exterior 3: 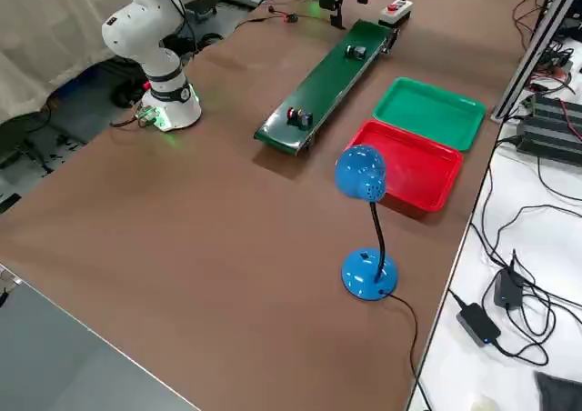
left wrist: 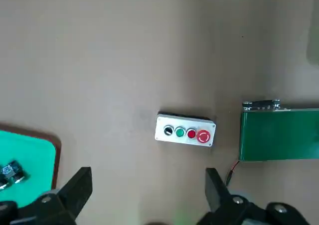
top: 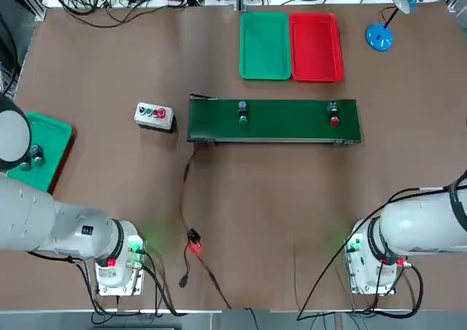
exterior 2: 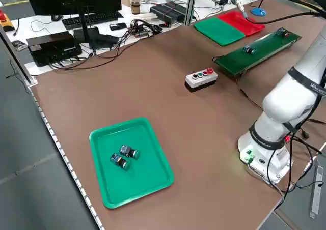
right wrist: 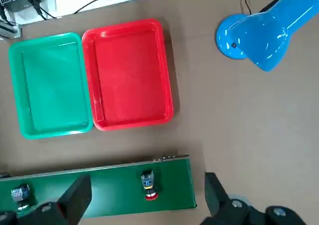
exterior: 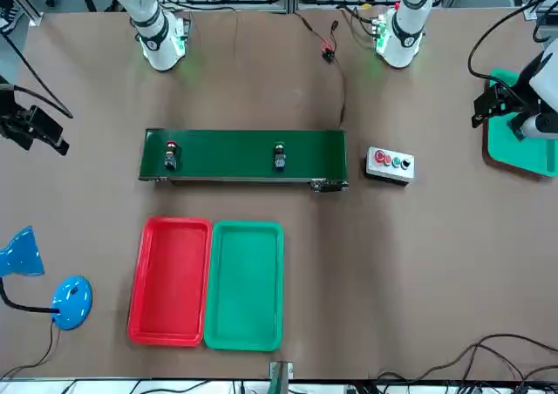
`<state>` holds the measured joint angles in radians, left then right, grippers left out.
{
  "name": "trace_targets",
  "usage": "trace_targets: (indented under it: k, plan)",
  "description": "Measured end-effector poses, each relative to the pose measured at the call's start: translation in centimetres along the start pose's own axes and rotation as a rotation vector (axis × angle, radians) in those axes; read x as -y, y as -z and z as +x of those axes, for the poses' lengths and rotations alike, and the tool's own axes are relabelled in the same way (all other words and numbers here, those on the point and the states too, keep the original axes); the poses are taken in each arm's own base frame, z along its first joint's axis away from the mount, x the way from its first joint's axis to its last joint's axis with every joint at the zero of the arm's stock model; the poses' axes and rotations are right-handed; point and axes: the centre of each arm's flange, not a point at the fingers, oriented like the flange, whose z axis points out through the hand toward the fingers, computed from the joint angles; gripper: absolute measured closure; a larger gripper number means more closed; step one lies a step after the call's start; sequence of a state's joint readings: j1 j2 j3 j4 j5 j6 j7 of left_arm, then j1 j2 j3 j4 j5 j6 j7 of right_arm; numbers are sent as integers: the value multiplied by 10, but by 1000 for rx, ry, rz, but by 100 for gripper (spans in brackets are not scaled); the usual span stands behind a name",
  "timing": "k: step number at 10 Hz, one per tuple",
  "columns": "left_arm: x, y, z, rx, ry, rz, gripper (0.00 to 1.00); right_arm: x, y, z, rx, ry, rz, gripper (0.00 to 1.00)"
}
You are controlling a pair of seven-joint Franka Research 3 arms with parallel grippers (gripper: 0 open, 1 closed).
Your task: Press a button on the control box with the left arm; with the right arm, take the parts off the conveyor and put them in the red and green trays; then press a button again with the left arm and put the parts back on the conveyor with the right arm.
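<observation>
Front view and wrist views: both grippers hang unladen, the left gripper (left wrist: 149, 171) near the control box and the right gripper (right wrist: 149, 176) beside the conveyor's outer end, each with its fingers well apart.

Conveyor (exterior: 244, 155): to the robot's left of the right gripper; judged stiff and stationary, a surface to take from and not to grasp. Long, flat and dark green, thinly framed.

Red tray (right wrist: 130, 75) and green tray (right wrist: 52, 85): ahead of the right gripper and toward the robot's left; judged light plastic, liable to slide if knocked, best left ungripped. Shallow, round-cornered, side by side, their floors bare.

Control box (left wrist: 185, 130): ahead of the left gripper and to its right; likely firm under a straight press on a cap. Pale face, dark base, a row of black, green, red and larger red caps.

Red-tipped part (right wrist: 149, 184) and green-tipped part (right wrist: 21, 195): on the conveyor, to the robot's left of the right gripper, the red-tipped one nearer. Judged light, rigid and prone to roll; the pinch belongs across the dark body, clear of the coloured cap. Both lie on their sides, small and blocky, with pale collars.
</observation>
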<state>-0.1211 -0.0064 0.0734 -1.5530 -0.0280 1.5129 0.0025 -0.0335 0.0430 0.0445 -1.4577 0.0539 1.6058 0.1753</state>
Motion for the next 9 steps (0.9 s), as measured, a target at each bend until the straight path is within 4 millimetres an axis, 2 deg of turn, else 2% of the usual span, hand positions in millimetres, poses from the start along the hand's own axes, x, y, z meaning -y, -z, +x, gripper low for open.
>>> trace_targets:
  k: [9]
  plan:
    - [1, 0, 0, 0, 2, 0, 0, 4, 0, -5, 18, 21, -49, 0]
